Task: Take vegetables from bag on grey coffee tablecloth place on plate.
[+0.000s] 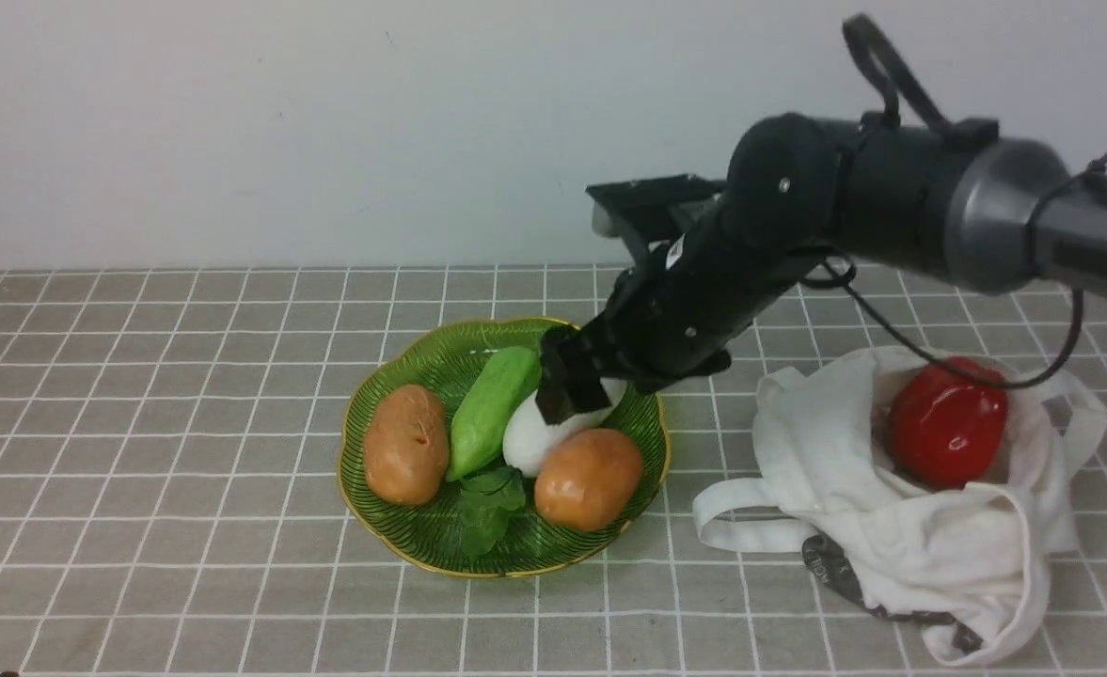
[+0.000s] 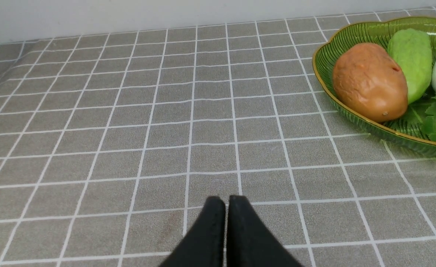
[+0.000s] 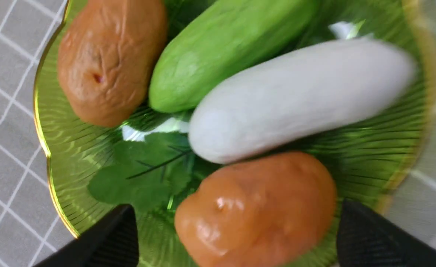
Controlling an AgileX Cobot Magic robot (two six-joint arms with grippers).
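Looks nearly done tbh: two potatoes, a green veg [image 1: 494, 414] and a white one [image 1: 553, 428] are on the plate [image 1: 393, 536], while the red pepper [image 1: 948, 423] is still to go, sitting in the bag [image 1: 826, 432]. Right pincer [image 3: 236, 233] is wide open over the plate, seemingly just let go. Left pincer [image 2: 227, 202] is closed; only its own wrist cam shows that, and the right wrist cam misses the pepper.

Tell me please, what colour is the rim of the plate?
The rim is gold; it shows best in the right wrist view.
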